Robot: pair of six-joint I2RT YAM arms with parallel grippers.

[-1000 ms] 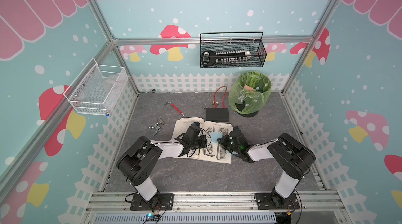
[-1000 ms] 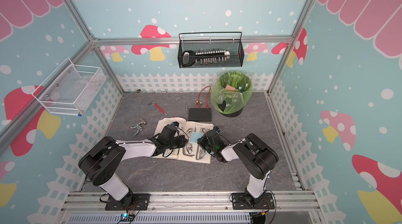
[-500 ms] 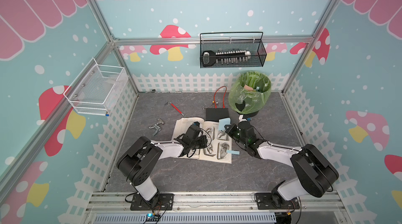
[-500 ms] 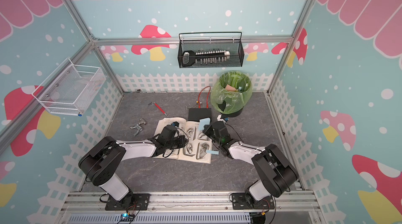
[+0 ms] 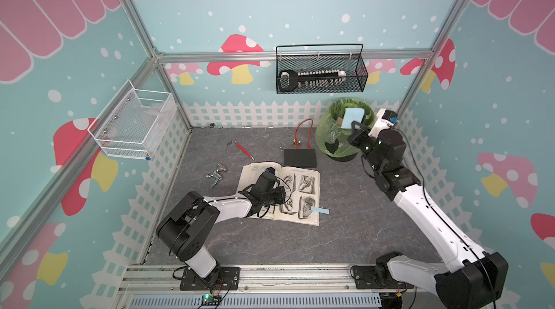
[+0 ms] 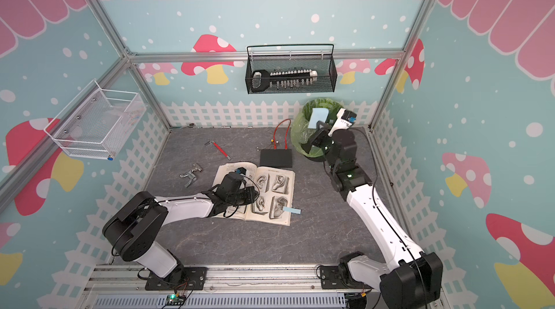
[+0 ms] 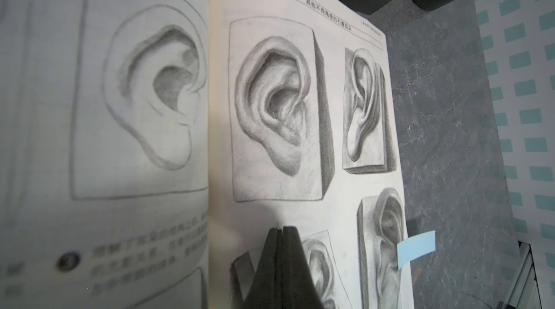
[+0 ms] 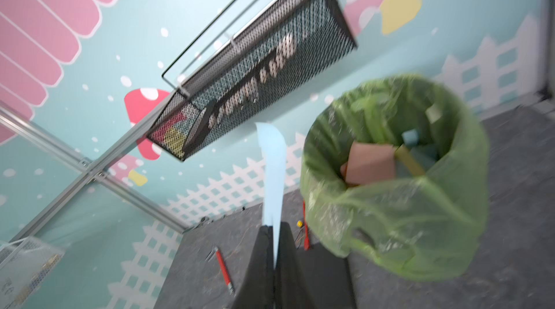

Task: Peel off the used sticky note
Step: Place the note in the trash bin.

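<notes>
Note (image 5: 353, 117): off the page, pinched in R pincer (image 5: 356, 126), by bin (image 5: 326, 137), 1 o'clock of book (image 5: 303, 202). L pincer (image 7: 282, 228) closed, empty, on page. Step: disposal. Next, prob.: centre over bin, release.

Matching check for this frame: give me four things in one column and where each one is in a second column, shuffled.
Things:
1. peeled note
2. book
3. tab
4. black box

Places:
A. open beneath the shut left gripper
B. pinched in the right gripper
C. just behind the book
D. sticking out of the book's edge

Pairs: 1-B, 2-A, 3-D, 4-C
</notes>
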